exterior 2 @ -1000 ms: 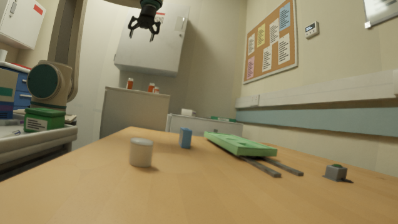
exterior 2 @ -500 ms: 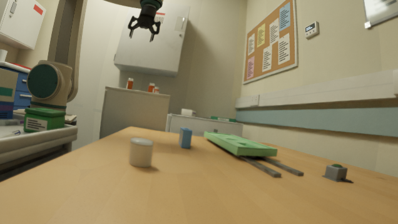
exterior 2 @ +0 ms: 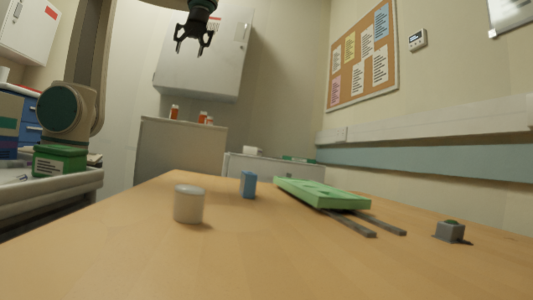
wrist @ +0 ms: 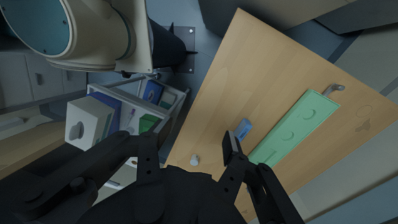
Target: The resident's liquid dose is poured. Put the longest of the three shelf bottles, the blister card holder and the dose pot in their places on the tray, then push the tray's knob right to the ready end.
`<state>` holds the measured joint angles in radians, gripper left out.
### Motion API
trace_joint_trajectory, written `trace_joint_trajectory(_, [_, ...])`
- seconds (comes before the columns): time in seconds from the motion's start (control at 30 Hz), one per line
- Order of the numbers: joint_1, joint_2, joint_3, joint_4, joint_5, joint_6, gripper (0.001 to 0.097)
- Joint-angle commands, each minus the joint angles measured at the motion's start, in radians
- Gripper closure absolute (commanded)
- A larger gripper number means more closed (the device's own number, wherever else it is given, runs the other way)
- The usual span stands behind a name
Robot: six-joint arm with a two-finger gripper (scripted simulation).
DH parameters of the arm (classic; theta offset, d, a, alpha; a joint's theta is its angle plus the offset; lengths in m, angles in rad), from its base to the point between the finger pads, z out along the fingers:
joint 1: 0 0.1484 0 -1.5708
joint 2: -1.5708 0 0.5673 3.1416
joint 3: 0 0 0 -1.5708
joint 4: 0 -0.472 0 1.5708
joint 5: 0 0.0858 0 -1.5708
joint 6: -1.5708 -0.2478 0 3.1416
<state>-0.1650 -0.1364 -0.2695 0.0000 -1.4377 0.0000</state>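
Note:
The tray's knob shows at its far end; the green tray is lying on two grey rails with three recesses in its top. A white dose pot stands on the wooden table near its front. A blue blister card holder stands upright between the pot and the tray. Three orange bottles stand on a cabinet at the back. My gripper hangs high above the table, open and empty.
A trolley with a green box and other boxes stands left of the table, by the arm's base. A small grey box with a green button sits on the table to the right of the rails' near end. Walls close in on the right.

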Motion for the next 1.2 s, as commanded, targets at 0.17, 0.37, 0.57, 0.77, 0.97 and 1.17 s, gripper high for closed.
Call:
trace_joint_trajectory(0.17, [0.0, 0.0, 0.001, 0.0, 0.0, 0.0, 0.0367])
trace_joint_trajectory(0.37, [0.0, 0.0, 0.001, 0.0, 0.0, 0.0, 0.0381])
trace_joint_trajectory(0.57, [0.0, 0.0, 0.001, 0.0, 0.0, -0.014, 0.0381])
trace_joint_trajectory(0.77, [0.0, 0.0, 0.001, 0.0, 0.0, -0.183, 0.0381])
trace_joint_trajectory(0.97, [0.0, 0.0, 0.001, 0.0, 0.0, -0.214, 0.0381])
trace_joint_trajectory(1.17, [0.006, -0.001, -0.001, 0.0, 0.0, -0.221, 0.0381])
